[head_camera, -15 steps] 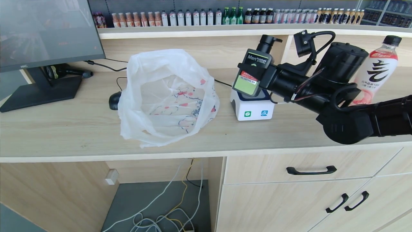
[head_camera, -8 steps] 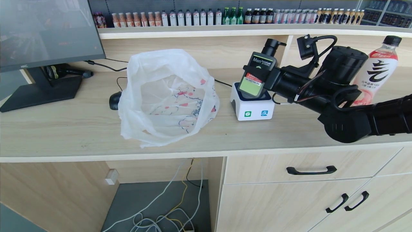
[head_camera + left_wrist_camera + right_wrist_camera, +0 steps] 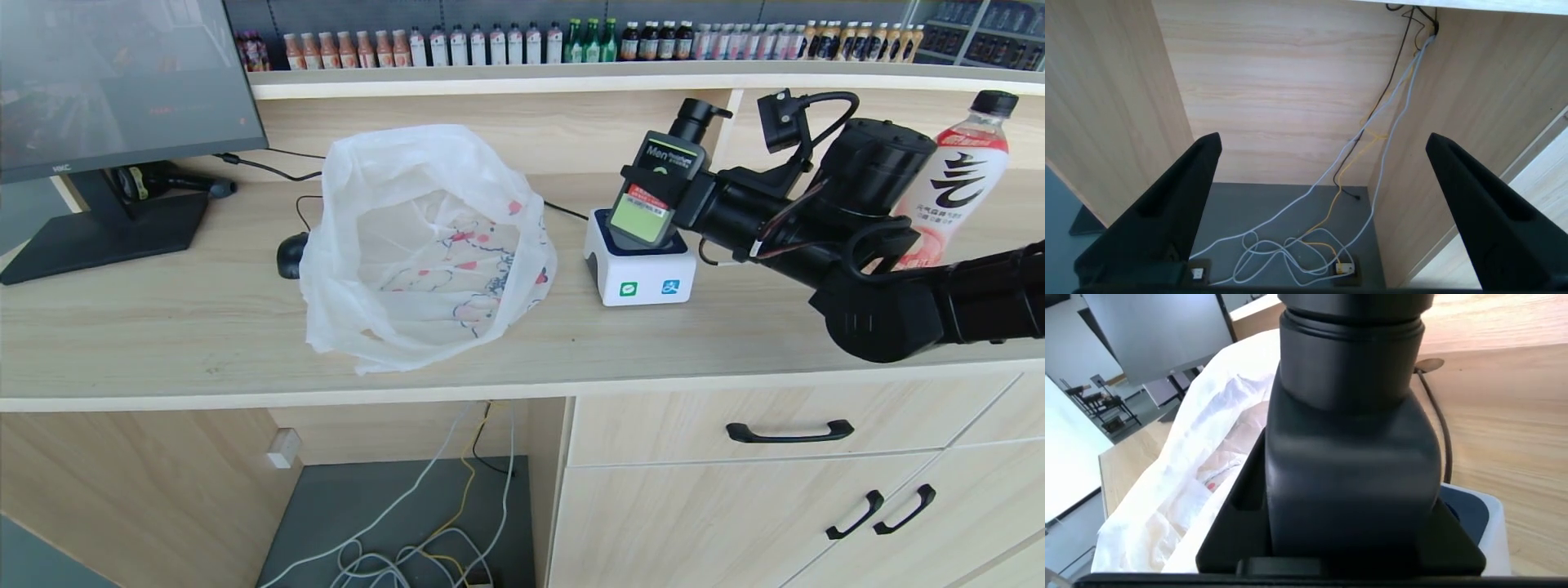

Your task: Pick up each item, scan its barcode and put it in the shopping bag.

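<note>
My right gripper (image 3: pixel 684 200) is clamped on the dark grey pump bottle with a green label (image 3: pixel 642 219), tilted just above the white box scanner (image 3: pixel 645 282) on the pale wooden counter (image 3: pixel 163 327). The white translucent plastic shopping bag (image 3: pixel 424 245) sits open left of the scanner; a pink-labelled drink bottle (image 3: pixel 955 180) stands to its right. My left gripper (image 3: pixel 1323 143) hangs wide open, lower than the scanner, under the counter.

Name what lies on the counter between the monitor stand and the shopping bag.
A black mouse, right beside the bag, seen in the head view; the counter toward the stand is bare.
</note>
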### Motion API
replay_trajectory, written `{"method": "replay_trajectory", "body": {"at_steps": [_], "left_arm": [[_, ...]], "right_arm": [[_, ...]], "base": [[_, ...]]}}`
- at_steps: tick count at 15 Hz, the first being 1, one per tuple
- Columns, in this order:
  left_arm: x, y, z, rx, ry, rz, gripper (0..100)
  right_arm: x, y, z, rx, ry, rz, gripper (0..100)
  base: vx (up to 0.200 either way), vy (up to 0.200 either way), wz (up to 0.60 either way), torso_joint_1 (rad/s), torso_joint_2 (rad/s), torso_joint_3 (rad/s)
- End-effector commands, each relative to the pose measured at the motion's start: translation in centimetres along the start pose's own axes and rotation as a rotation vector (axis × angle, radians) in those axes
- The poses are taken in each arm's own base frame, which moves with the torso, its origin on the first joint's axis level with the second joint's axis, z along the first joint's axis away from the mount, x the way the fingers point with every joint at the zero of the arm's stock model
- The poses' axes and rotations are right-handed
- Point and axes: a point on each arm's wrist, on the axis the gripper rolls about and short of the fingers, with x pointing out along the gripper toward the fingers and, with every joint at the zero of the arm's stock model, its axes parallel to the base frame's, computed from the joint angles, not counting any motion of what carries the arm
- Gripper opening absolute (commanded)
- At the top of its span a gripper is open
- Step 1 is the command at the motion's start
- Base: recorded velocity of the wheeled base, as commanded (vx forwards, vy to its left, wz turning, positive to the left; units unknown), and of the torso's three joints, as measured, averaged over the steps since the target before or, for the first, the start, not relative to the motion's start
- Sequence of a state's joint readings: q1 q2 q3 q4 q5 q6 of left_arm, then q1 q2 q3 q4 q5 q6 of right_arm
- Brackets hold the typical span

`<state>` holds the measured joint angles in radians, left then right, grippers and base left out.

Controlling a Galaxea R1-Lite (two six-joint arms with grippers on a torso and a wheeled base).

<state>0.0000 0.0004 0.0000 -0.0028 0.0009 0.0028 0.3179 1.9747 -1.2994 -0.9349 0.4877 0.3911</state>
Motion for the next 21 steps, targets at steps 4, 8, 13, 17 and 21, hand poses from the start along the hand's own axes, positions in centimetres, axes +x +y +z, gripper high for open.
{"method": "replay_trajectory", "body": {"at_steps": [4,8,13,17,21], "left_arm": [[0.0,0.0,0.0,0.0,-0.001,0.001,100],[0.0,0.0,0.0,0.0,-0.001,0.001,100],[0.0,0.0,0.0,0.0,-0.001,0.001,100],[0.0,0.0,0.0,0.0,-0.001,0.001,100],[0.0,0.0,0.0,0.0,-0.001,-0.001,100]], "right_arm": [[0.0,-0.2,-0.2,0.002,0.006,-0.004,0],[-0.1,-0.3,-0.1,0.0,0.003,-0.01,0],[-0.1,-0.2,0.3,-0.007,-0.009,-0.006,0],[-0.3,0.9,2.3,-0.046,-0.06,0.016,0],[-1.7,2.0,4.7,-0.218,-0.116,0.005,0]], "base": [[0.0,0.0,0.0,0.0,0.0,0.0],[0.0,0.0,0.0,0.0,0.0,0.0],[0.0,0.0,0.0,0.0,0.0,0.0],[0.0,0.0,0.0,0.0,0.0,0.0],[0.0,0.0,0.0,0.0,0.0,0.0]]}}
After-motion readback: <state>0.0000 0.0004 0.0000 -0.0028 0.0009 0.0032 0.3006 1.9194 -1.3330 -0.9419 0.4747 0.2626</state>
